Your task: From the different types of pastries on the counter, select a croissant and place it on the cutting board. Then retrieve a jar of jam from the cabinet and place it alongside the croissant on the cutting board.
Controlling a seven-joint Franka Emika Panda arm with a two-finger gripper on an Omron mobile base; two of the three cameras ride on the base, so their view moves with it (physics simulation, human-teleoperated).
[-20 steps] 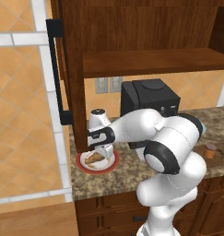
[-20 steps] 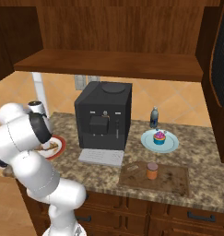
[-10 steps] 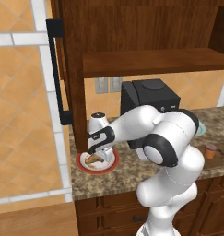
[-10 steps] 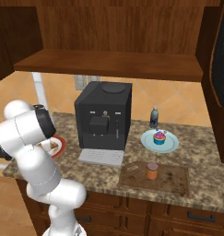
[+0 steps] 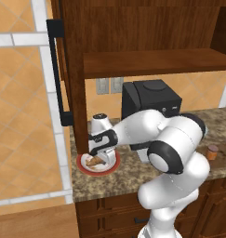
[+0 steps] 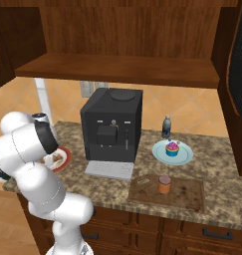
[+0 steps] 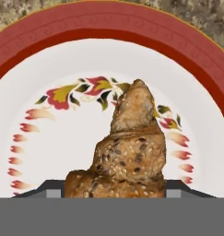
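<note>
Croissant (image 7: 132, 152) mid-plate (image 7: 62, 60), rim clear | end effector (image 5: 99, 155) straddling it

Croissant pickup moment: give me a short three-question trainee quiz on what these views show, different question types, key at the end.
1. True or false: the croissant lies on the white plate with a red rim.
2. Multiple choice: what stands on the cutting board? A) the cupcake B) a small jar with a reddish-brown lid C) the dark bottle
3. Fill in: the cupcake with pink-purple frosting sits on a pale ____ plate, to the right of the black coffee machine in the right base view.

Key: 1 true; in the hand view the gripper has a fingertip on each side of it. 2 B, the jar. 3 blue.
</note>
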